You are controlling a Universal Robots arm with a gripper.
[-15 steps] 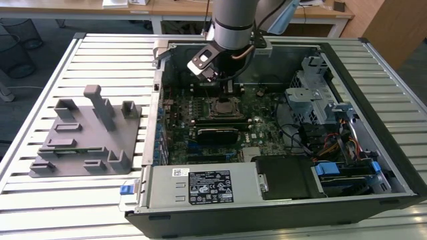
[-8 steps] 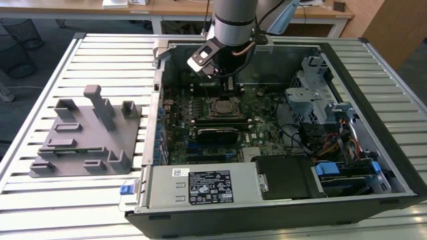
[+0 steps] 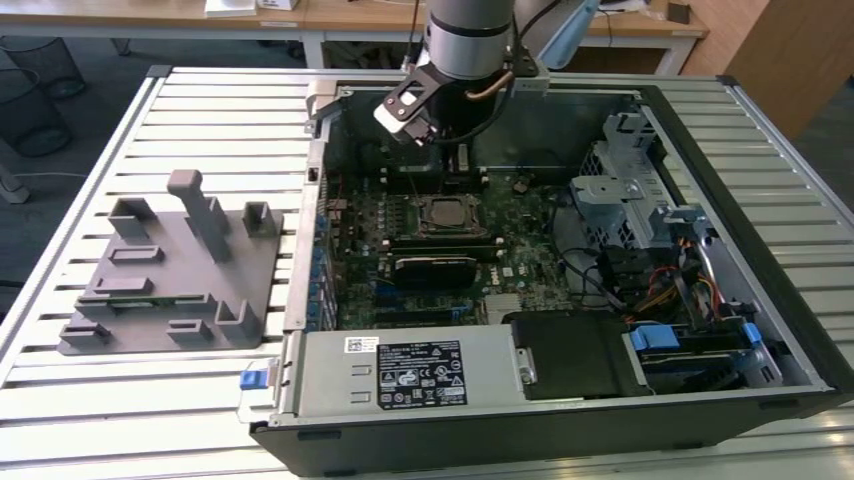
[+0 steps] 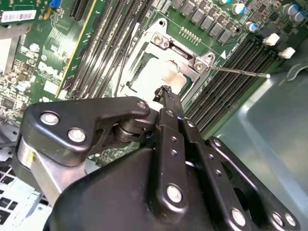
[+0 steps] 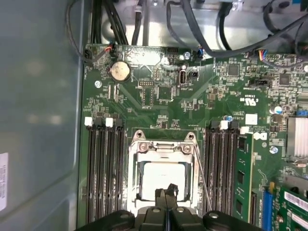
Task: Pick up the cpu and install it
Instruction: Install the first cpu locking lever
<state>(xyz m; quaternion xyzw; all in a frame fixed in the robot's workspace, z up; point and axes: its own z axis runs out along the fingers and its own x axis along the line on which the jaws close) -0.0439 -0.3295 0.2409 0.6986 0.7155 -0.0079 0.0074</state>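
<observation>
The cpu [image 5: 162, 179] lies flat in the motherboard socket, its silvery top showing through the metal socket frame [image 5: 139, 166]. A thin lever rod [image 5: 202, 175] runs along one side of the frame. My gripper [image 5: 167, 193] hangs just above the cpu's edge, shut with nothing between its fingers. In the second wrist view the black fingertips [image 4: 166, 92] meet over the cpu [image 4: 153, 77]. In the exterior view the arm [image 3: 467, 40] reaches down into the open computer case [image 3: 747, 330], a little behind the socket with the cpu [image 3: 446, 214].
A grey plastic fixture [image 3: 174, 270] with upright blocks sits on the slatted metal table [image 3: 80, 400] at the exterior view's left. Memory slots [image 5: 103, 173] flank the socket. Cables and a drive cage [image 3: 627, 200] crowd the case's right side.
</observation>
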